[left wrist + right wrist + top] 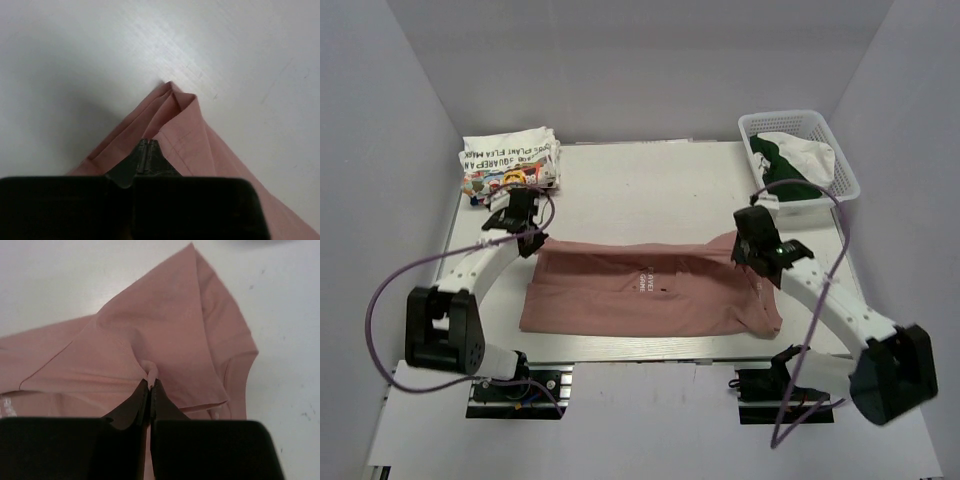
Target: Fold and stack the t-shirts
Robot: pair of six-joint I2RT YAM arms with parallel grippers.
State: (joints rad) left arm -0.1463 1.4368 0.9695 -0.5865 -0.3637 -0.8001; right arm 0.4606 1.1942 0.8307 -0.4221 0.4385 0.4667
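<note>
While both far corners are pinched, pink shirt [650, 295]: spread print-up on the table [650, 190], middle toward 6 o'clock. Left gripper [148, 149]: jaws clamped on its 10 o'clock corner. Right gripper [151, 384]: jaws clamped on a tuft by the 2 o'clock sleeve. Step, as I judge: first fold. Next move calls for releasing both corners. White shirt [510, 162]: folded, 10 o'clock. Basket [790, 117]: 2 o'clock.

Bright diffuse overhead light; soft shadow on table [75, 115] beside dusty-pink shirt [190, 135]; wrist-view foreground dark, blurred.
</note>
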